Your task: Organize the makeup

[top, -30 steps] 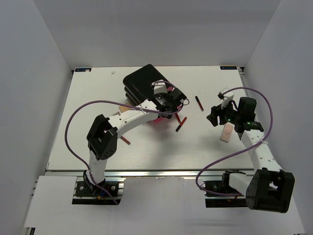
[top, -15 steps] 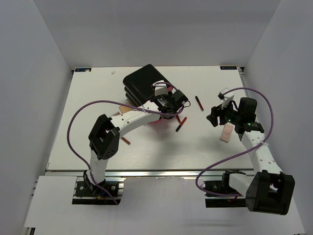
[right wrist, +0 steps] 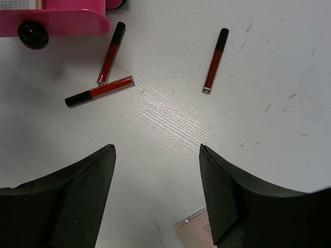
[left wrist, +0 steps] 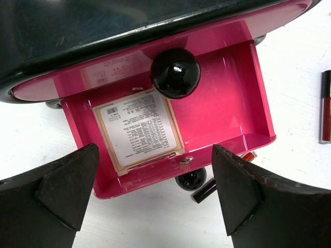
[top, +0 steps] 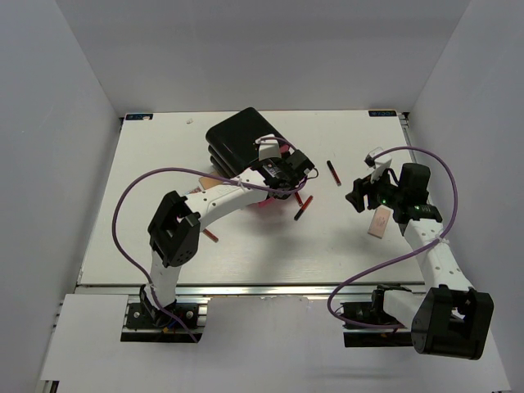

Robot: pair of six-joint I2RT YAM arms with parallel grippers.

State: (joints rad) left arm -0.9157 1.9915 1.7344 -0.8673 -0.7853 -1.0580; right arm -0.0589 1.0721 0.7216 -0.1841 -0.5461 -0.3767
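My left gripper point(left wrist: 155, 150) is open and empty, hovering over the open pink drawer point(left wrist: 227, 119) of the black box point(top: 241, 137). A beige printed packet point(left wrist: 137, 129) lies flat in that drawer. A lipstick tube point(left wrist: 206, 189) lies partly under the drawer front, and another point(left wrist: 325, 113) lies to its right. My right gripper point(right wrist: 156, 150) is open and empty above bare table. Three black-and-red lipsticks point(right wrist: 109, 54) point(right wrist: 98, 91) point(right wrist: 214, 61) lie ahead of it. A beige packet point(right wrist: 199, 232) lies under its right finger and also shows in the top view point(top: 379, 223).
A round black knob point(left wrist: 175, 72) belongs to the drawer above, and another knob point(left wrist: 190, 178) is on the open drawer's front. In the top view a red stick point(top: 211, 235) lies near the left arm. A tan piece point(top: 209, 184) lies by the box. A small white item point(top: 374, 153) is near the back edge.
My left gripper has hardly moved, over the open drawer. The right arm and the loose makeup have not moved.
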